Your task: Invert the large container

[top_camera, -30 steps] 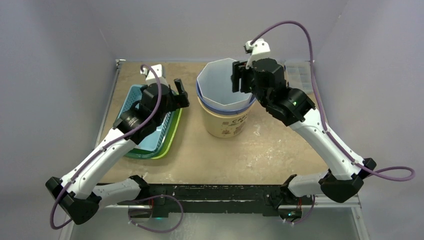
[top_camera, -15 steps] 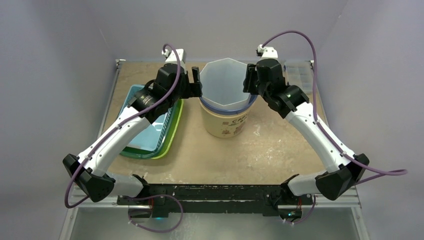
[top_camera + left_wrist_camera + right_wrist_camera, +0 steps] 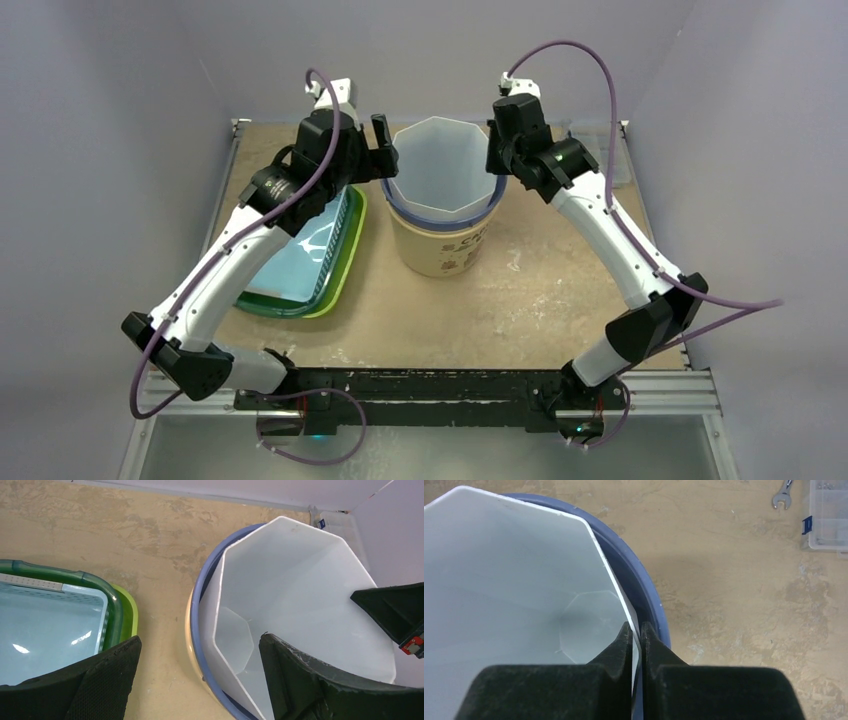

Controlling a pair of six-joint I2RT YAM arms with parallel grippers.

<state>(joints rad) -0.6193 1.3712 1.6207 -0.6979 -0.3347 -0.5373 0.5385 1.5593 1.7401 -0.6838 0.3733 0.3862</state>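
Note:
The large container (image 3: 445,175) is a white eight-sided bin standing upright, nested in a cream bucket (image 3: 440,245) with a blue rim. My right gripper (image 3: 497,160) is shut on the bin's right wall at the rim. In the right wrist view the gripper (image 3: 635,627) pinches the thin white wall (image 3: 514,570) just inside the blue rim (image 3: 644,580). My left gripper (image 3: 388,158) is open over the left rim. In the left wrist view this gripper (image 3: 200,639) straddles the edge, one finger inside the bin (image 3: 300,590) and one outside the blue rim (image 3: 196,605).
Stacked green and teal baskets (image 3: 310,250) lie left of the bucket, close under the left arm, and show in the left wrist view (image 3: 50,625). A clear parts box (image 3: 826,515) and a small wrench (image 3: 781,492) lie at the back right. Walls enclose the table.
The left arm rose and shifted a little beside the bin's left rim. The right gripper shifted to the right rim and closed on the wall.

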